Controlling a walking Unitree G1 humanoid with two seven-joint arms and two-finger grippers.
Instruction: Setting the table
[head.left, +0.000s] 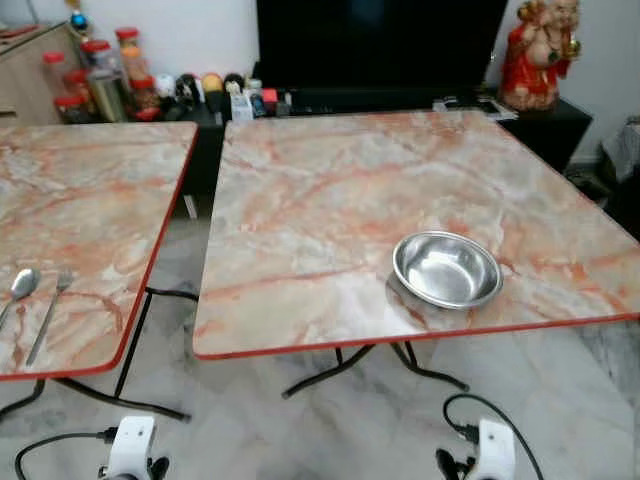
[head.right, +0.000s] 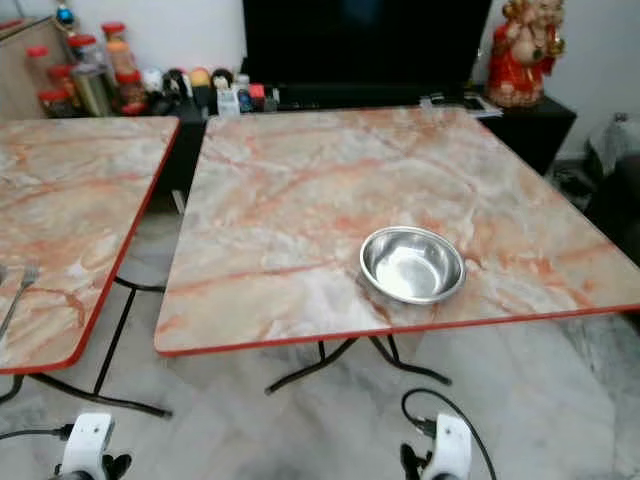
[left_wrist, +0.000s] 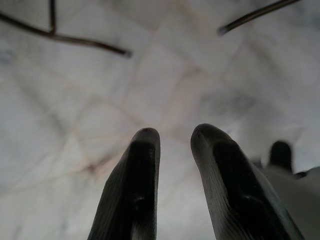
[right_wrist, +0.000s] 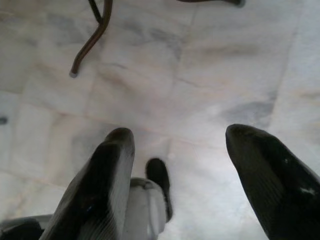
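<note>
A shiny steel bowl (head.left: 447, 269) sits empty on the right marble-patterned table (head.left: 330, 190), close to its front edge. On the left table (head.left: 90, 190), near the front, lie a spoon (head.left: 22, 285) and a fork (head.left: 50, 315) side by side. Both arms hang low in front of the tables. My left gripper (left_wrist: 175, 132) points at the floor, its fingers a little apart with nothing between them. My right gripper (right_wrist: 180, 132) also faces the floor and is wide open and empty.
A narrow gap of marble floor (head.left: 175, 260) separates the two tables, and black folding legs (head.left: 330, 370) stand under them. Behind are a dark TV cabinet (head.left: 380, 95), jars and bottles (head.left: 110, 80) at the back left, and a red figurine (head.left: 540, 55) at the back right.
</note>
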